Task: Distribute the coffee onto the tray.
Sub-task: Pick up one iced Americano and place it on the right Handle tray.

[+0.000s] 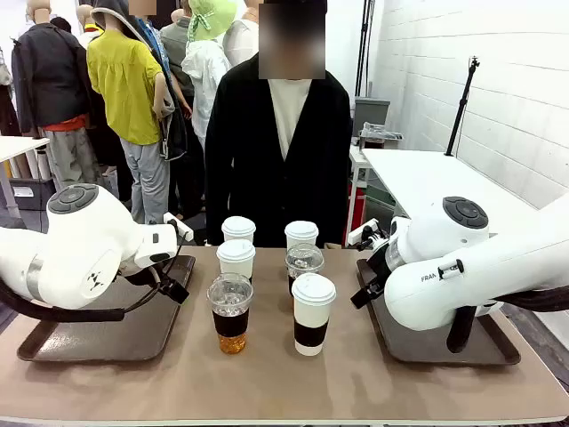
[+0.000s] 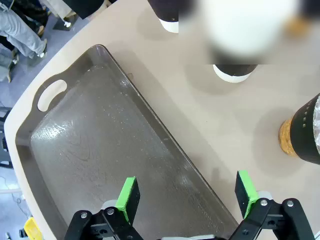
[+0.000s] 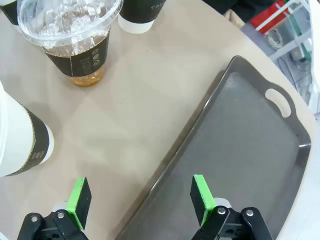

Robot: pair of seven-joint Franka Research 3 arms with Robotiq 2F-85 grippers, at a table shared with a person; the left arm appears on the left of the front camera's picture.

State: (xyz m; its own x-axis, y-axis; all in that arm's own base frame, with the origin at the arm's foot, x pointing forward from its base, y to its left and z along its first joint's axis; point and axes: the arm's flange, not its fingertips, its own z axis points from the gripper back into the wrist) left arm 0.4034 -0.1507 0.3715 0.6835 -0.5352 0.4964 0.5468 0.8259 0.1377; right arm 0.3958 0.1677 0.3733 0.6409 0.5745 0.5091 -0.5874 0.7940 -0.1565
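Several coffee cups stand in the middle of the table between two dark trays. White paper cups (image 1: pixel 313 313) with dark bands mix with two clear iced coffee cups (image 1: pixel 230 313). My left gripper (image 2: pixel 187 196) hangs open over the inner edge of the left tray (image 2: pixel 90 150), with an iced coffee cup (image 2: pixel 300 140) off to one side. My right gripper (image 3: pixel 141 197) is open too, straddling the inner rim of the right tray (image 3: pixel 250 140). An iced coffee cup (image 3: pixel 75 42) and a white paper cup (image 3: pixel 20 140) stand beyond it. Neither gripper holds anything.
A person (image 1: pixel 284 151) in a black cardigan stands at the far side of the table, hands hidden behind the cups. Both trays (image 1: pixel 98 338) (image 1: pixel 427 347) are bare. The tan table top in front of the cups is free.
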